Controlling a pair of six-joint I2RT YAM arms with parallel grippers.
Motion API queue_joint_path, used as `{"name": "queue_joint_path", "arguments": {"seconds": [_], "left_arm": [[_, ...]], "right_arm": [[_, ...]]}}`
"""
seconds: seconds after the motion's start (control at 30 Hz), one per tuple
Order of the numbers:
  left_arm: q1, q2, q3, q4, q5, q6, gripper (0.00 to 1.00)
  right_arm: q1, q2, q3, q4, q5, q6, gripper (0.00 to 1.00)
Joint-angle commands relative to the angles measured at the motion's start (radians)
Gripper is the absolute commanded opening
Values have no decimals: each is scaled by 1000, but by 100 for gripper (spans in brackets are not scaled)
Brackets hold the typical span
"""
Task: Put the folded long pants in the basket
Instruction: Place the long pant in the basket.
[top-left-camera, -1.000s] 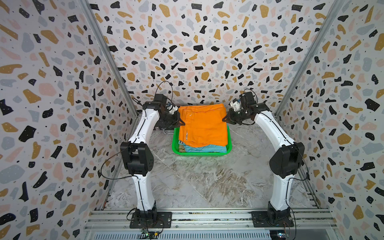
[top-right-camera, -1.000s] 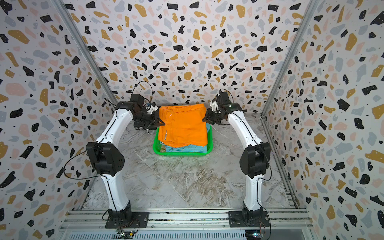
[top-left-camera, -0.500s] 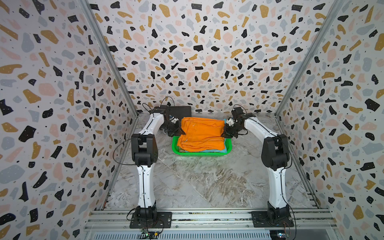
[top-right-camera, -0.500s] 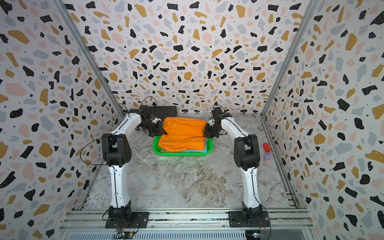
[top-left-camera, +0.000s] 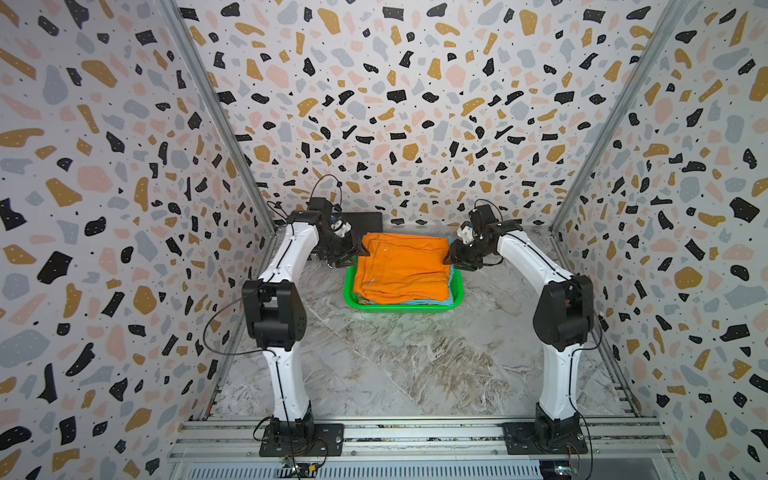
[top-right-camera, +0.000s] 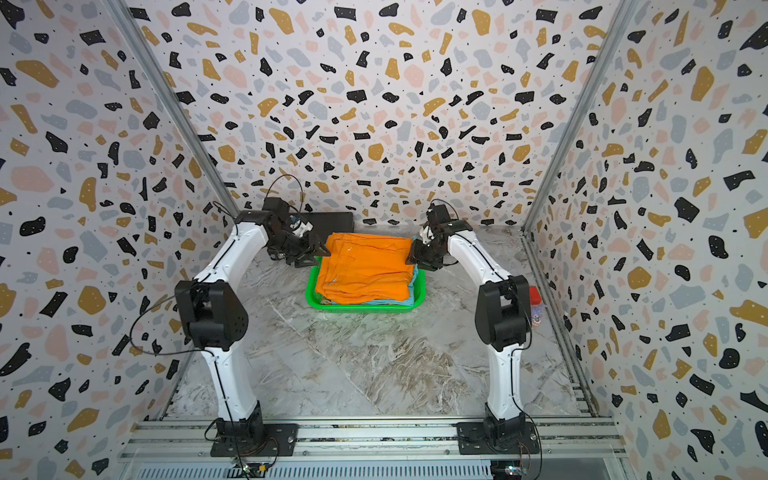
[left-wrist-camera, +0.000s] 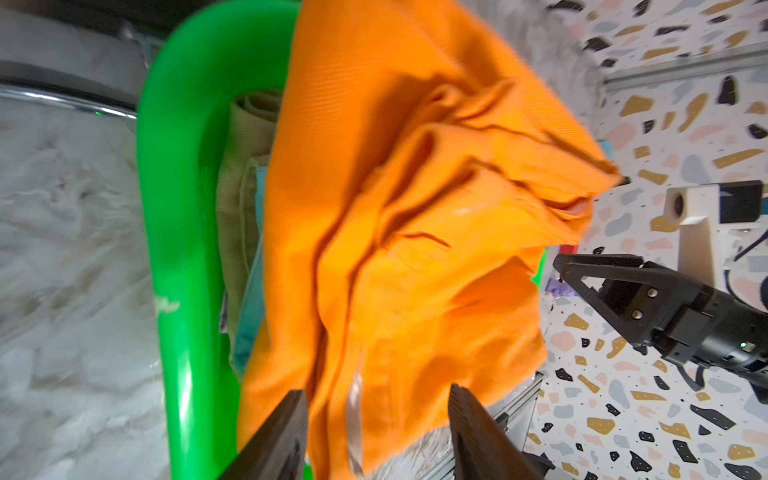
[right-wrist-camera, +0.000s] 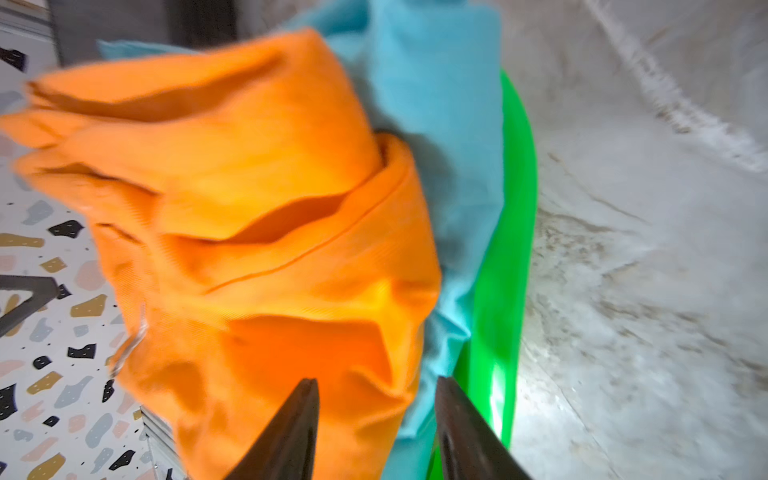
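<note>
The folded orange long pants (top-left-camera: 401, 268) (top-right-camera: 365, 270) lie on top of the stack in the green basket (top-left-camera: 399, 308) (top-right-camera: 361, 308) and hide its far rim. Turquoise pants (top-left-camera: 451, 276) (right-wrist-camera: 436, 104) show under them, and tan pants (left-wrist-camera: 241, 166) sit against the basket wall (left-wrist-camera: 183, 208). My left gripper (top-left-camera: 360, 252) (left-wrist-camera: 376, 392) stands open at the orange pants' far left corner, with cloth between its jaws but not pinched. At the far right corner my right gripper (top-left-camera: 449, 257) (right-wrist-camera: 376, 381) is open too, over orange and turquoise cloth beside the rim (right-wrist-camera: 511, 208).
A flat black case (top-left-camera: 365, 218) (top-right-camera: 332, 218) lies against the back wall behind the basket. A small red object (top-right-camera: 535, 296) sits by the right wall. Terrazzo walls close in three sides and a metal rail (top-left-camera: 415, 432) runs along the front.
The orange pants, held raised over the basket a second ago, came down onto the stack. Both grippers, shut on the far corners before, have opened.
</note>
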Motion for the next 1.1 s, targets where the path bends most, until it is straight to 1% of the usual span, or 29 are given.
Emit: {"name": "queue_joint_path", "arguments": {"seconds": [0.0, 0.1, 0.13, 0.17, 0.23, 0.4, 0.5, 0.57, 0.67, 0.77, 0.83, 0.9, 0.97, 1.07], "left_arm": [[-1, -136, -44, 1, 10, -29, 58], [-7, -213, -92, 7, 12, -76, 47], [-16, -224, -103, 9, 28, -83, 46], [-25, -226, -109, 11, 49, -82, 45], [-49, -219, -123, 22, 58, -81, 44], [-77, -159, -199, 73, 70, -91, 42], [-77, -131, -284, 114, 55, -105, 42], [-77, -112, -356, 169, 55, -116, 41], [-77, -68, -422, 206, 32, -108, 39], [-77, -30, -454, 213, 21, -95, 37], [-77, -34, -469, 215, 24, -94, 35], [-77, -67, -465, 213, 19, -97, 35], [-77, -112, -434, 211, 19, -109, 36], [-77, -160, -330, 198, 37, -136, 39]], "right_arm": [[0, -139, 16, -59, 10, -8, 51], [7, -206, -7, -49, -26, 14, 41], [13, -221, -21, -33, -54, 30, 35], [20, -230, -38, -15, -83, 47, 33], [37, -231, -70, 23, -120, 78, 32], [113, -168, -121, 71, -120, 98, 29], [159, -111, -181, 89, -114, 102, 26], [168, -76, -249, 117, -97, 116, 25], [167, -36, -320, 124, -43, 103, 24], [168, -7, -354, 97, -27, 82, 22], [168, -20, -387, 104, -40, 86, 22], [168, -61, -404, 108, -33, 88, 24], [168, -103, -372, 85, -14, 77, 28], [168, -140, -230, 8, 20, 51, 34]]}}
